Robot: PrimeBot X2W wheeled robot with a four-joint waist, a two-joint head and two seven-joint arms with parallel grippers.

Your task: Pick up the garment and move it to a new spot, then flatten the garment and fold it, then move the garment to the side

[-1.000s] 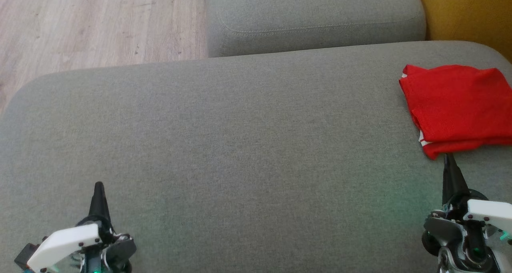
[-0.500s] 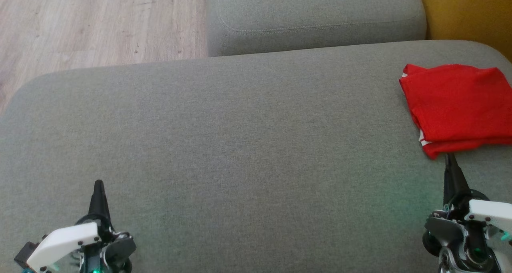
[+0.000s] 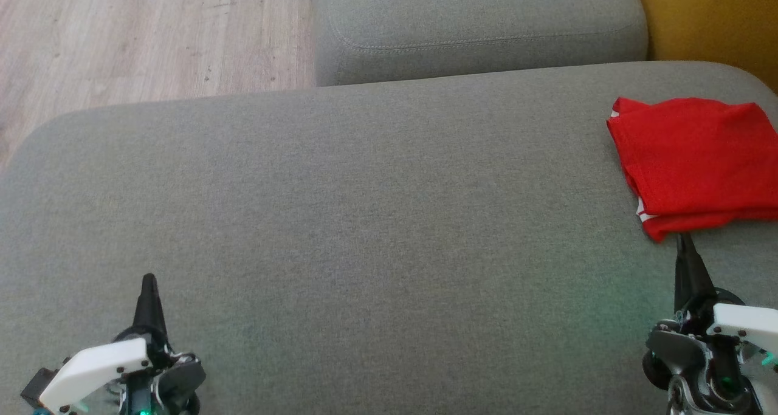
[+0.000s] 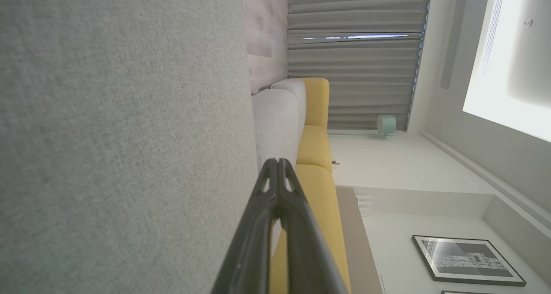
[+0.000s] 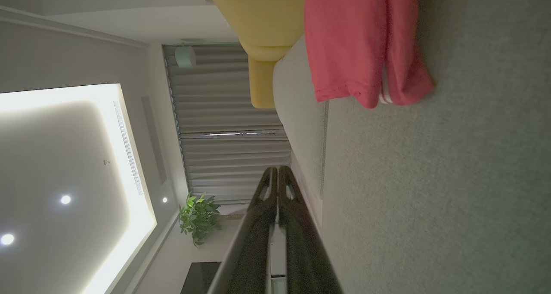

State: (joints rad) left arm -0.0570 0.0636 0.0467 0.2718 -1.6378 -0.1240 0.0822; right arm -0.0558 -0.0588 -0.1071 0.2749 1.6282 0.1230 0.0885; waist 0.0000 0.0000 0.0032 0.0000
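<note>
2 pincers sit low over the wide grey fabric sofa seat (image 3: 364, 220), and both are pinched shut with nothing in them. The left pincer (image 3: 149, 279) is well apart from the cloth. The right pincer (image 3: 684, 237) has its tip just beside the near corner of the folded red cloth garment (image 3: 693, 160). The garment lies at the far right of the seat and looks folded and moved aside already, so the job seems almost done. What could go wrong? If the right pincer pushes forward, its shut tip may poke that corner and mess up the fold, or shove the garment along the seat. The head view shows the whole seat, the pale wooden floor (image 3: 121, 38), and how far each pincer is from the garment. The right wrist view looks along the seat from low down, so it shows the red layers from the side, with thin white stripes (image 5: 384, 97) between them. The left wrist view shows a yellow sofa back (image 4: 316, 147) and a framed picture (image 4: 467, 259).
</note>
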